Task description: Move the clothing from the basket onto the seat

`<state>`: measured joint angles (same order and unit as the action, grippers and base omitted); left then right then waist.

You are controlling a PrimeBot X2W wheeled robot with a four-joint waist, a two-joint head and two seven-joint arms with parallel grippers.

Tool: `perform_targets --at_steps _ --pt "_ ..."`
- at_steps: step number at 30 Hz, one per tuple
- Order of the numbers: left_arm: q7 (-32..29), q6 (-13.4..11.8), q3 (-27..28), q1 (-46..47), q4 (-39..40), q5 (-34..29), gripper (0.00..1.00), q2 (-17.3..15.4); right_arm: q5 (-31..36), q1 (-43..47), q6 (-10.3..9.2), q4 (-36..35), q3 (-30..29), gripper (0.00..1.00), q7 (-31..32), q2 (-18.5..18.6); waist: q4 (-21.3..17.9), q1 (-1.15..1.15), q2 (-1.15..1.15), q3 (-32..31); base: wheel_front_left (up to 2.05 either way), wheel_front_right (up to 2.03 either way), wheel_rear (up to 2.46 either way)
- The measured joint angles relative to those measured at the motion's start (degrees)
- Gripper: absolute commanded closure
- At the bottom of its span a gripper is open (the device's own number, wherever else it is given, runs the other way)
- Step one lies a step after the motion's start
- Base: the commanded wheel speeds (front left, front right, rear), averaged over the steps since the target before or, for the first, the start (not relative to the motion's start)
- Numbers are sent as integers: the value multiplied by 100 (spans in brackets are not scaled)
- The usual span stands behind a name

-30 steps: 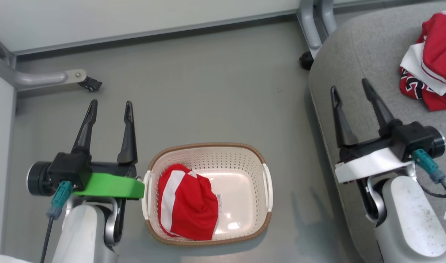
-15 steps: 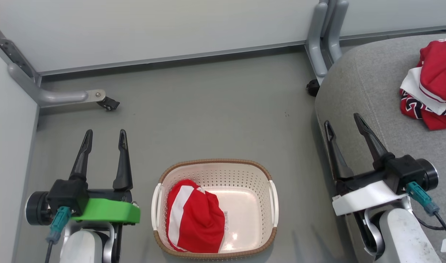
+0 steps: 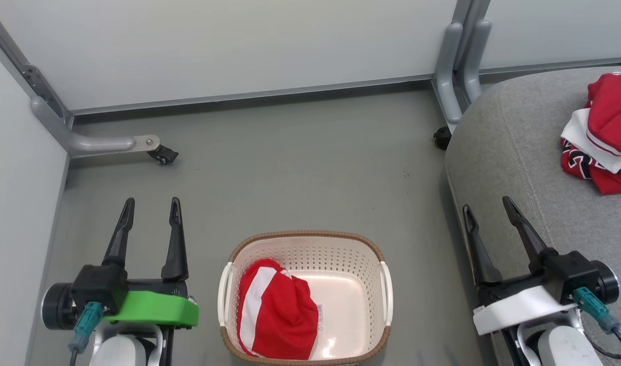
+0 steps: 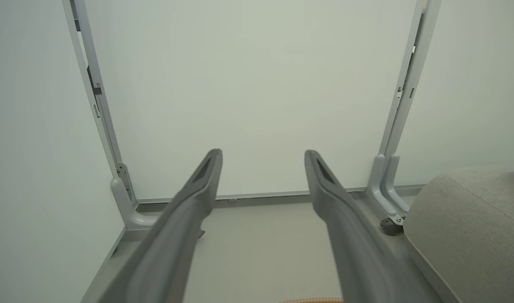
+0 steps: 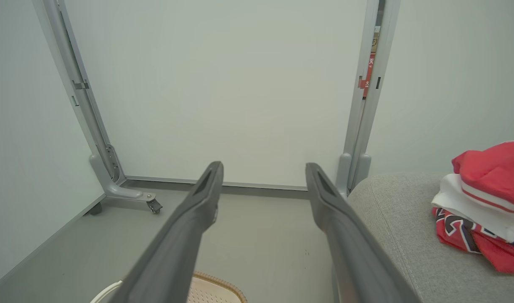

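The cream basket [image 3: 364, 251] stands on the floor at the bottom middle of the head view, with a red and white garment [image 3: 277, 317] bunched in its left half. On the grey seat [image 3: 524, 152] at the right lies a pile of red, white and lettered clothing [image 3: 602, 134], which shows again in the right wrist view as clothing [image 5: 484, 202] on the seat [image 5: 404, 235]. My left gripper [image 3: 151, 208] hangs open left of the basket. My right gripper [image 3: 488, 208] is open over the seat's near edge. Both hold nothing.
Pale partition walls close off the back and left. A grey wheeled foot [image 3: 155, 147] rests on the floor at the left, and another post with a castor [image 3: 442, 137] stands by the seat's corner. Bare grey floor [image 3: 300, 168] lies beyond the basket.
The whole head view has tilted upward, so basket, arms and seat sit lower in the picture. Both grippers stay open and the clothing lies as before.
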<state>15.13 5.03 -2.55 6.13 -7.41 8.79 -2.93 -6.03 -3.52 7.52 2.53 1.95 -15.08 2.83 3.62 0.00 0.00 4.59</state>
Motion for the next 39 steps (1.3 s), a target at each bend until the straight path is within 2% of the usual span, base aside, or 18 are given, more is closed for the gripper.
perform_targets --at_steps 26,32,39 --pt "0 -51 -46 -118 -44 58 0 4 -8 172 0 66 -77 0 0 -1 57 0 0 -86 0 0 0" --pt "0 58 -110 228 -132 -142 0 -4 -7 76 0 58 -30 0 0 -1 6 0 0 29 0 0 0" --pt "0 200 -450 914 -516 -299 0 -282 4 -305 0 7 71 0 0 -2 -152 0 0 323 0 0 0"
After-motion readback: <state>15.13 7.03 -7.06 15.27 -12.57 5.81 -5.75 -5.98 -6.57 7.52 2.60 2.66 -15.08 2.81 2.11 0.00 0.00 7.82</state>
